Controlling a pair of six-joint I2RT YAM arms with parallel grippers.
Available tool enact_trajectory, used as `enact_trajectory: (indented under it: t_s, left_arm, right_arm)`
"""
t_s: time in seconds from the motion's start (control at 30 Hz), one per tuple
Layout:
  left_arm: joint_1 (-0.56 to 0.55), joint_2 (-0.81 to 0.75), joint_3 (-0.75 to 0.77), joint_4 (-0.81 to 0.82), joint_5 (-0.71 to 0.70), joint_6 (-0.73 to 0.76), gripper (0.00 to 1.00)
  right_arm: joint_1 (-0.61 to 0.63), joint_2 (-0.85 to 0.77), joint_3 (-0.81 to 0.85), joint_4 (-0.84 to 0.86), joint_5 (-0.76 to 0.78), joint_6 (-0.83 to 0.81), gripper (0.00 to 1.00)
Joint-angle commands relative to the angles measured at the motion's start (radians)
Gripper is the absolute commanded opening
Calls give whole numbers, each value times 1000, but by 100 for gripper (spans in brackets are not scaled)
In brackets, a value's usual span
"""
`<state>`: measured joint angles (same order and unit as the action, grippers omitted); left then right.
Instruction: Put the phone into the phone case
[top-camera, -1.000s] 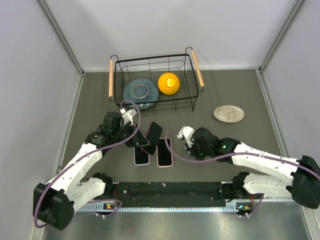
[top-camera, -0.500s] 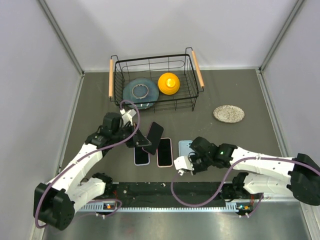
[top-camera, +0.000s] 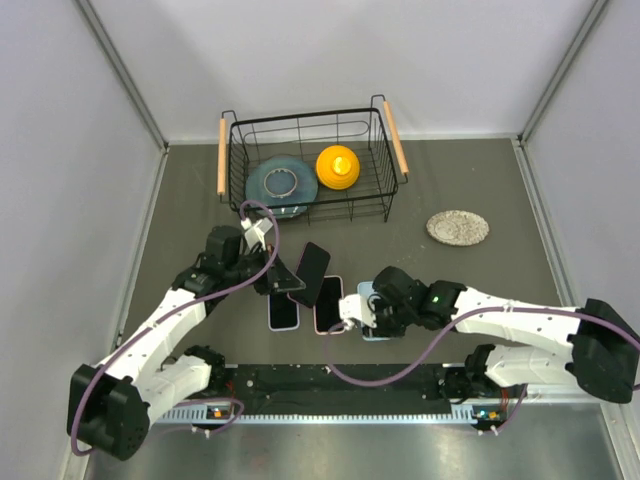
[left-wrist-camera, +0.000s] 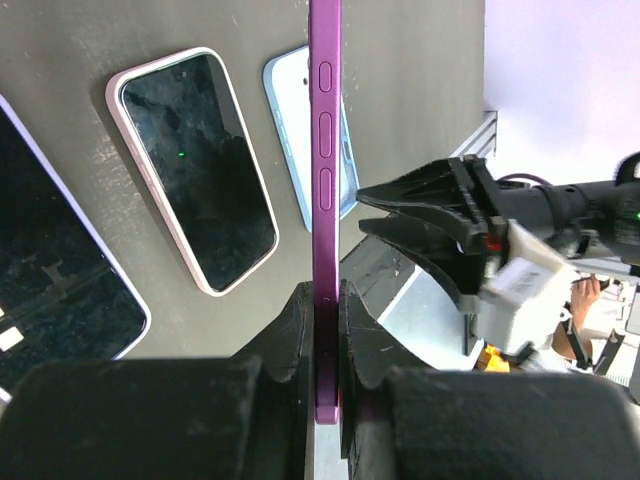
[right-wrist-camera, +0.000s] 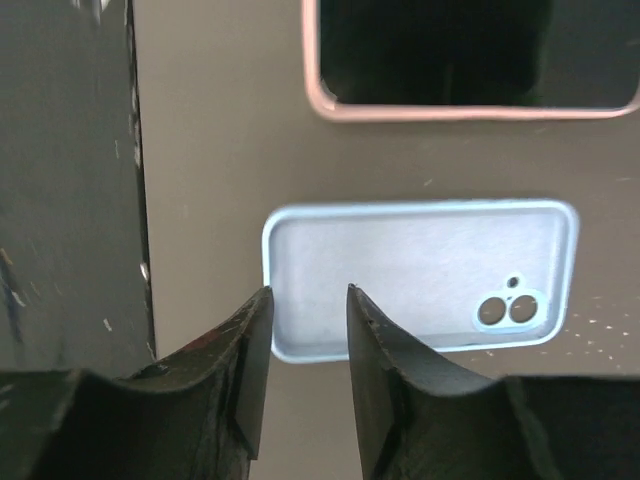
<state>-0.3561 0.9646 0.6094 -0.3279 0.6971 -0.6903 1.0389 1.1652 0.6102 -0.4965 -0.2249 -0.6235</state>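
Note:
My left gripper (top-camera: 283, 283) is shut on a purple phone (top-camera: 310, 272) and holds it tilted above the table. The left wrist view shows the phone (left-wrist-camera: 325, 150) edge-on between the jaws. The light blue phone case (right-wrist-camera: 420, 275) lies flat and empty, hollow side up, with its camera holes to the right. In the top view the case (top-camera: 368, 296) is mostly hidden under my right arm. My right gripper (right-wrist-camera: 307, 295) is open and empty, just above the case's end away from the camera holes. It also shows in the top view (top-camera: 347, 325).
Two other phones lie screen up on the table: a pink-edged one (top-camera: 330, 305) and a pale-edged one (top-camera: 283, 312). A black wire basket (top-camera: 232, 160) with a blue plate and a yellow object stands at the back. A grey round mat (top-camera: 457, 227) lies right. A black rail (top-camera: 340, 380) runs along the front.
My right gripper has turned and shifted a little toward the front and now sits over the case's near end. My left gripper has stayed still with the purple phone.

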Motion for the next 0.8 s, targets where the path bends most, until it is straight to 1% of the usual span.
enact_trajectory:
  t_s: [0.0,0.03,0.07,0.1,0.17,0.2,0.27,0.3,0.33,0.37,0.4,0.5,0.53,0.6,0.7,0.77]
  left_arm:
    - [3,-43,-25,150,48,-63,0]
    - [3,-49,-37,162,48,-75,0]
    - [3,-55,-43,173,48,-87,0]
    - [3,-67,-49,188,50,-112,0]
    - [3,-81,-69,227,50,-136,0]
    - [5,-93,-76,239,48,-153,0]
    - [3,-107,-86,256,39,-169,0]
    - [3,-121,-89,266,38,-190,0]
    - [3,-128,-100,282,36,-202,0]
    - [3,-141,-106,317,36,-219,0]
    - [3,-148,-112,344,38,-251,0]
    - [3,-179,-134,414,44,-303,0]
    - [3,-187,-146,427,47,-314,0]
    - [3,-207,-164,466,48,-342,0]
    - [5,-221,-194,525,61,-371,0]
    - [3,-219,-204,547,79,-377,0]
  right_arm:
    - [12,-58,105,174,-31,371,37]
    - [10,-58,111,206,-31,436,38]
    - [10,-59,112,276,-36,497,40]
    - [10,-61,112,312,-51,610,41]
    - [-3,-65,109,413,-85,730,43]
    - [-14,-68,102,453,-109,839,43]
    - [-54,-75,80,536,-135,956,49]
    - [-71,-79,33,668,-161,1092,56]
    - [-86,-79,4,731,-162,1161,58]
    - [-121,-78,-25,806,-165,1300,58]
    - [-137,-69,-80,928,-166,1368,58]
    - [-172,-42,-151,1094,-162,1563,62]
    - [-172,-23,-156,1166,-160,1579,63]
    - [-171,-1,-152,1205,-159,1613,66]
    - [-177,36,-136,1251,-159,1640,66]
    - [-177,63,-138,1325,-160,1671,66]
